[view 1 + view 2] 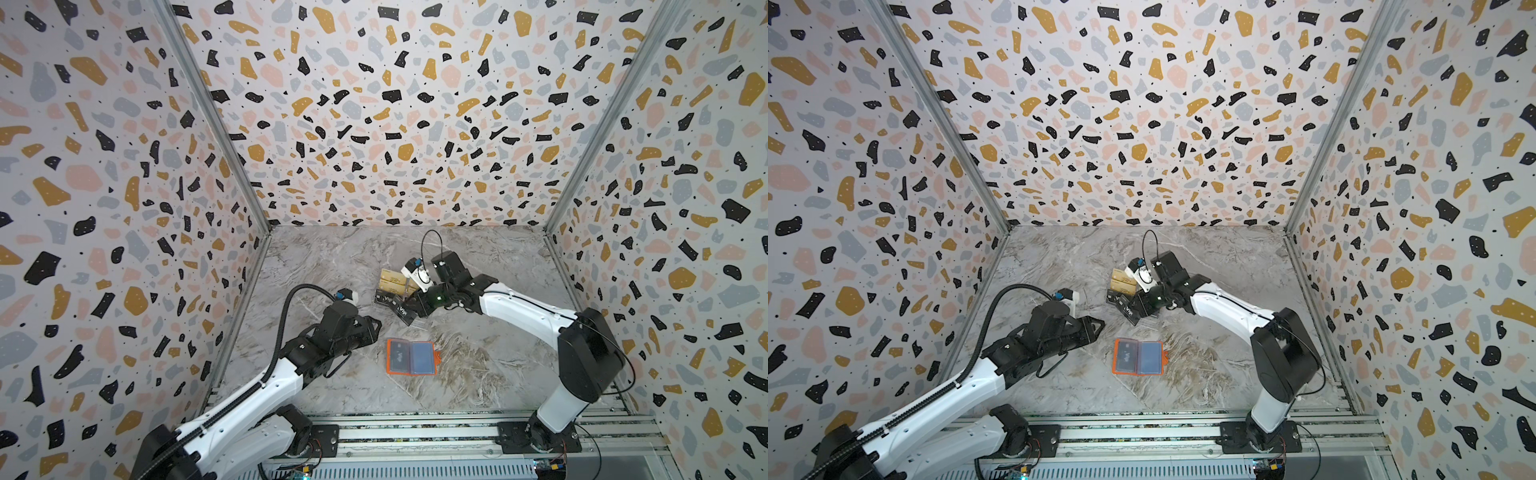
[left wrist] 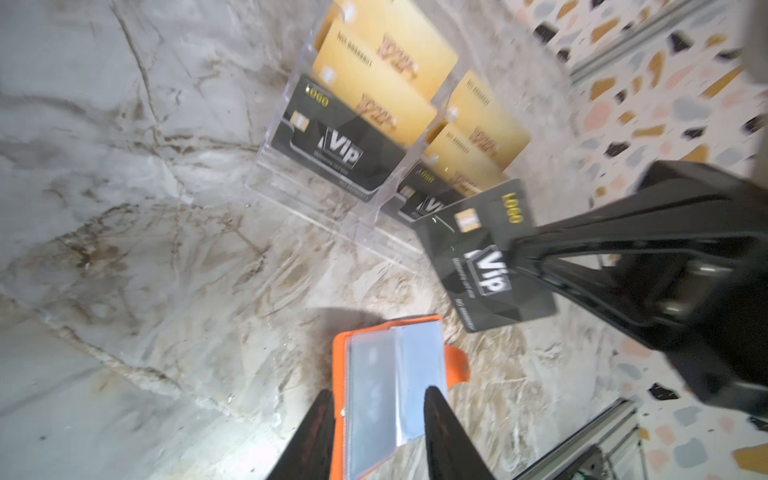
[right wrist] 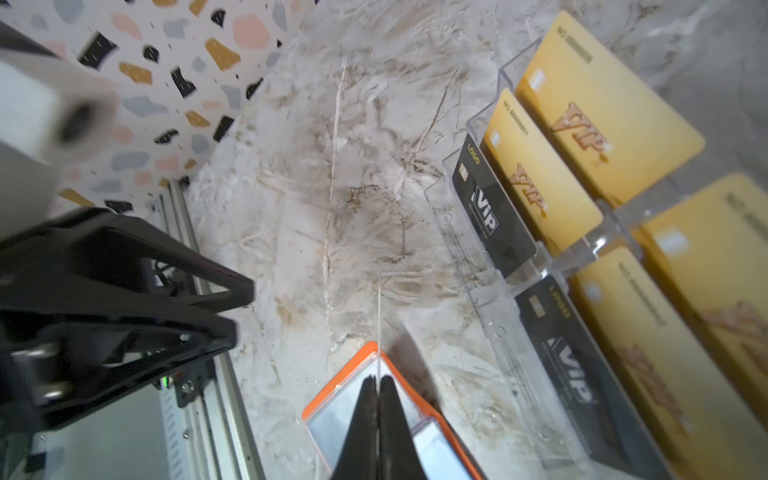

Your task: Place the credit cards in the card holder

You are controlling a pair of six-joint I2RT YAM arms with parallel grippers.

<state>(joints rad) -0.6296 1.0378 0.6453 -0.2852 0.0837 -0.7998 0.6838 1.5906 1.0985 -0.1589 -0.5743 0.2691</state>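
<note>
The card holder (image 1: 411,357) (image 1: 1139,356) lies open on the marble table, orange with bluish clear sleeves. My right gripper (image 1: 411,309) (image 3: 379,380) is shut on a black "Vip" credit card (image 2: 486,257) (image 1: 405,315), held above the table between the holder and the stand; the right wrist view shows that card edge-on. More credit cards, gold (image 2: 395,54) (image 3: 602,124) and black (image 2: 340,141) (image 3: 494,212), sit in the stand. My left gripper (image 1: 377,326) (image 2: 379,392) hovers left of the holder, open, with nothing in it.
A clear acrylic tiered stand (image 1: 395,286) (image 2: 291,195) stands behind the holder, near the table's middle. Patterned walls enclose the table on three sides. A metal rail (image 1: 415,432) carrying both arm bases runs along the front edge.
</note>
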